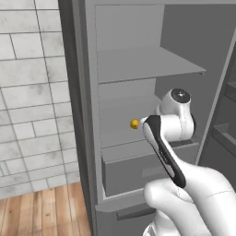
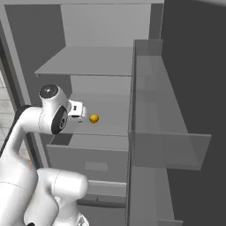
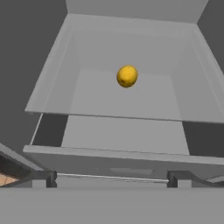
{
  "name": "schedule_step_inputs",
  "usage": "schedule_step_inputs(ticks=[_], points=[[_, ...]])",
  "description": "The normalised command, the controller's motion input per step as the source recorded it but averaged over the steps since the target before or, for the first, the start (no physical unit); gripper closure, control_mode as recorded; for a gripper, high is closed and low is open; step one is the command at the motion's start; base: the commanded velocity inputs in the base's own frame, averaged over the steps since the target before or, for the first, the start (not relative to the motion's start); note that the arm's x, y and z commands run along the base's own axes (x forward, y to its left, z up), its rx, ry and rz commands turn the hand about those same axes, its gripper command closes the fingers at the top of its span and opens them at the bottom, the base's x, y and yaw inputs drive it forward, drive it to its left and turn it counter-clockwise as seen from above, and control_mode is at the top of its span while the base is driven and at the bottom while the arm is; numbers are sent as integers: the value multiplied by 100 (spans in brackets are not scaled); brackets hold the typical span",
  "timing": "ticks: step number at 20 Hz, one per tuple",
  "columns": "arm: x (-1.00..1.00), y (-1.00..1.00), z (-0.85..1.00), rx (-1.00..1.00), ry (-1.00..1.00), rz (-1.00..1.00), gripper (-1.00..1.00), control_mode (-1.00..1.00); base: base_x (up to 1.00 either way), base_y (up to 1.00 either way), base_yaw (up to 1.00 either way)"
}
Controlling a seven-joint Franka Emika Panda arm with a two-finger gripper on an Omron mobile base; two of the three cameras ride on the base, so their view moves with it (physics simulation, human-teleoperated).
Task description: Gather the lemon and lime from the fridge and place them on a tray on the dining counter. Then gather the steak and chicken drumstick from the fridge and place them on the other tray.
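Open fridge (image 1: 138, 69), lemon (image 3: 127, 76) on shelf, hand (image 3: 111, 178) spread, short of it

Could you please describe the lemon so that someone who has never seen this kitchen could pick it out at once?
Look into the open grey fridge, below its upper shelf, to the shelf just above the drawer. The lemon sits alone there, ahead of the open gripper. It is a small yellow-orange ball, the one spot of colour among plain grey surfaces.
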Motion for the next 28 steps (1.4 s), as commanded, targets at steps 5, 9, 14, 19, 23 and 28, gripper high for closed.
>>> schedule_step_inputs(ticks=[5,9,14,19,23,28], points=[[41,-7,-26,1,11,-7,-100,-100,0,0,0],[42,-1,-29,1,7,-5,-100,-100,0,0,0],[44,0,-27,1,3,-3,-100,-100,0,0,0],[45,0,-30,0,0,-1,-100,-100,0,0,0],[45,0,-29,0,0,0,-100,-100,0,0,0],[50,0,-24,0,1,-1,-100,-100,0,0,0]])
